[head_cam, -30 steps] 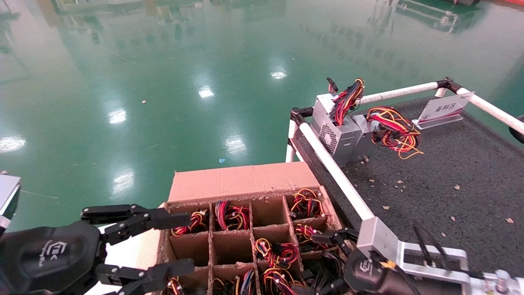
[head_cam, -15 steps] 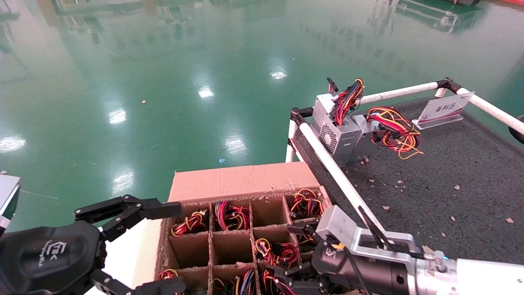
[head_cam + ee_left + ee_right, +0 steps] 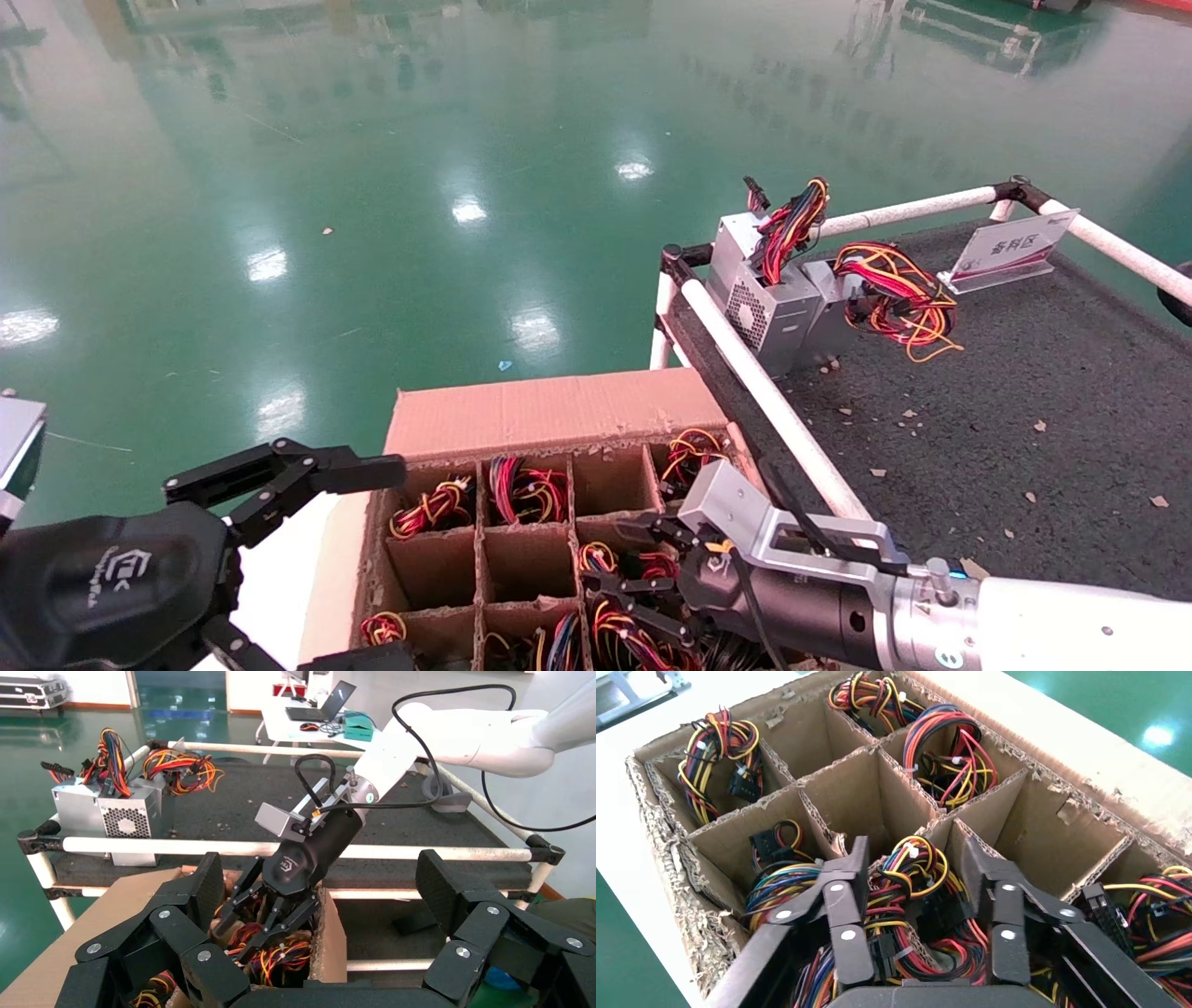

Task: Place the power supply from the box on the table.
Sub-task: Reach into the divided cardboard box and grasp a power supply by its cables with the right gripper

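Wires, red, orange, yellow and black, loop up out of a middle cell of the large brown cardboard box (image 3: 549,410), and they mark the small grey-silver metal power supply (image 3: 912,881) the right black two-fingered gripper (image 3: 916,903) is aimed at; the metal body itself is hidden down in the cell beneath its bundle. That gripper stands directly over the bundle, fingers spread wide, one on each side of the loop and not yet touching it, so the target lies straight ahead of the claw, down into the cell, with the frayed dividers just beside each fingertip. As a judgement, the coming move is a straight plunge and a squeeze across the bundle. The left black gripper (image 3: 279,522) hangs wide open beside the box's left wall, farther from that cell and apparently idle. The dark grey rough-topped table (image 3: 1024,410) with white tube rails lies to the right of the box, touching or nearly so.
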Tool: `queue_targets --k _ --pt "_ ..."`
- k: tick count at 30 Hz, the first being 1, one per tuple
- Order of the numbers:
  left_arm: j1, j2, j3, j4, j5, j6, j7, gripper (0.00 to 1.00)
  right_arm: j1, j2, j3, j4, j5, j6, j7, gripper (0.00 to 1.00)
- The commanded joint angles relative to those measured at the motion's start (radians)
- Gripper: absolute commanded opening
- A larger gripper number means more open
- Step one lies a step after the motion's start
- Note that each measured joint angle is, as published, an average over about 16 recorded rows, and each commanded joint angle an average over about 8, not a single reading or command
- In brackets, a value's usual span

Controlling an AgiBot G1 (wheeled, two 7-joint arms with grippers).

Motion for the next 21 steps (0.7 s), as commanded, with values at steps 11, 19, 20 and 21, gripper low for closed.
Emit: queue_targets --k 11,19,20,21 --pt "0.0 0.0 0.0 0.0 0.0 0.0 0.0 1.0 -0.002 0.003 -0.021 0.01 -0.04 0.002 0.042 0.0" --pt "0.0 0.0 0.0 0.0 0.0 0.0 0.0 1.0 0.013 0.002 -0.013 0.007 -0.024 -0.003 0.07 0.0" --pt "0.0 0.0 0.0 0.0 0.0 0.0 0.0 1.0 0.016 0.001 -0.011 0.007 -0.018 -0.004 0.076 0.0" --pt "0.0 0.0 0.0 0.0 0.0 0.0 0.0 1.0 0.02 0.001 -0.008 0.007 -0.011 -0.006 0.083 0.0"
